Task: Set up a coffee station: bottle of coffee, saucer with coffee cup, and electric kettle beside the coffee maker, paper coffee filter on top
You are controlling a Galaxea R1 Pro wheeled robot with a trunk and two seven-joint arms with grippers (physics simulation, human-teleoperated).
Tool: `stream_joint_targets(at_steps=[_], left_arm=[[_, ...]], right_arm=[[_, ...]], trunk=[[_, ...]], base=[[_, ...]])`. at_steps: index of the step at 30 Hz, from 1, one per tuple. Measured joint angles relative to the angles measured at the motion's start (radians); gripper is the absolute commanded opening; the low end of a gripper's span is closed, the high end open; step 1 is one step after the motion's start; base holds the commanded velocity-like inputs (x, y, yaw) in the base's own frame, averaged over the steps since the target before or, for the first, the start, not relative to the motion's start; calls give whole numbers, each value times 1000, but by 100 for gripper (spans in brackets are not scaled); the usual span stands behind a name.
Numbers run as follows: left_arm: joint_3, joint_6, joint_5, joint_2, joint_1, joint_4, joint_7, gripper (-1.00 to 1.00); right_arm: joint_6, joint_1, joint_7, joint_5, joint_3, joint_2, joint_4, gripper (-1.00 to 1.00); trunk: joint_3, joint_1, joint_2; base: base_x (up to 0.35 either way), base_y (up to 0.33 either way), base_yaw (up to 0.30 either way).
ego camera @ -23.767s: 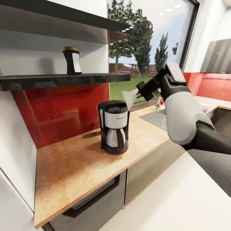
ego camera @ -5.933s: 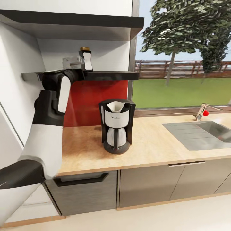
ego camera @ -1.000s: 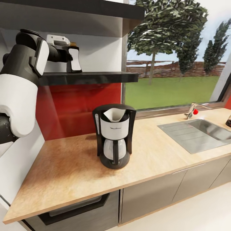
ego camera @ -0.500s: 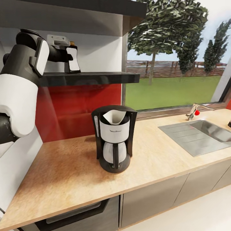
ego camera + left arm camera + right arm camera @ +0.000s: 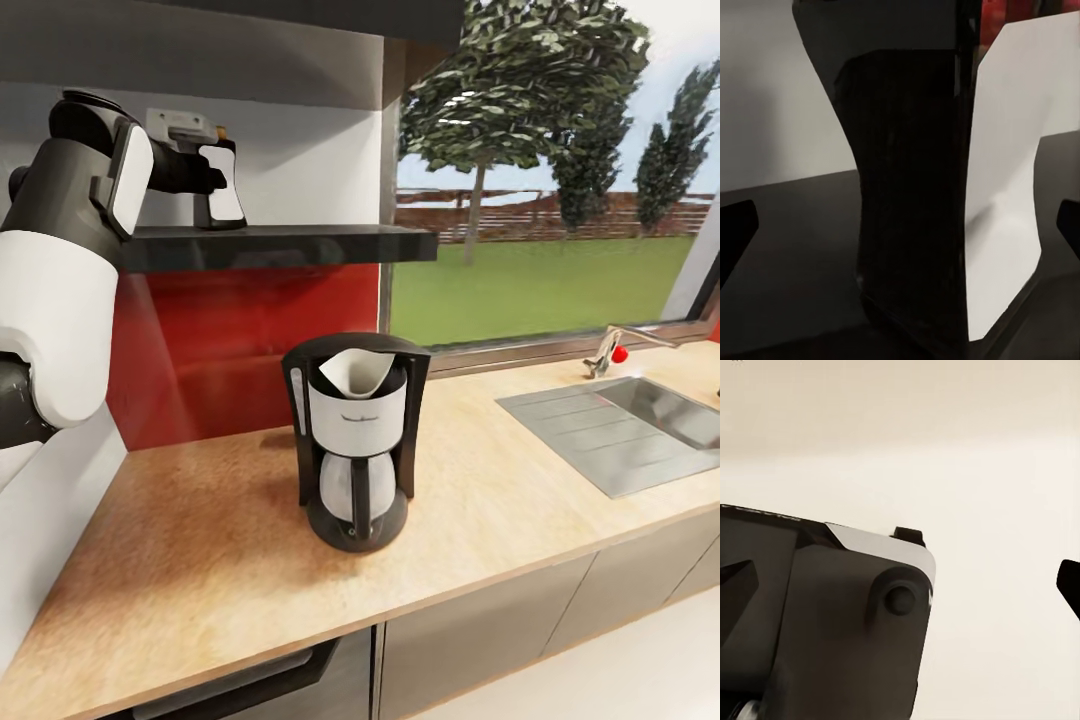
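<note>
The left gripper [image 5: 203, 178] is reaching up to the shelf [image 5: 280, 243], its fingers [image 5: 735, 232] spread wide on either side of the bottle [image 5: 222, 185]. In the left wrist view the bottle [image 5: 922, 187] is standing upright on the dark shelf between the two fingertips, which are sitting well out at the frame edges and not touching it. The bottle is at about ten o'clock from the coffee maker [image 5: 355, 440], which is standing on the counter [image 5: 200, 580] with the filter [image 5: 357, 370] sitting in its top. The sink [image 5: 620, 430] is lying at three o'clock from the coffee maker. In the right wrist view the right gripper's fingers [image 5: 735, 589] are spread apart over a pale floor [image 5: 982, 457].
</note>
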Motion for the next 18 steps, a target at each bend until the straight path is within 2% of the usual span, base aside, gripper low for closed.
stream_joint_targets(at_steps=[5,14,18], left_arm=[[0,0,0,1,0,0,0,100],[0,0,0,2,0,0,0,100],[0,0,0,4,0,0,0,100]], right_arm=[[0,0,0,0,0,0,0,100],[0,0,0,0,0,0,0,100],[0,0,0,0,0,0,0,100]], trunk=[[0,0,0],[0,0,0],[0,0,0]], base=[[110,-41,0],[18,-4,0],[170,0,0]])
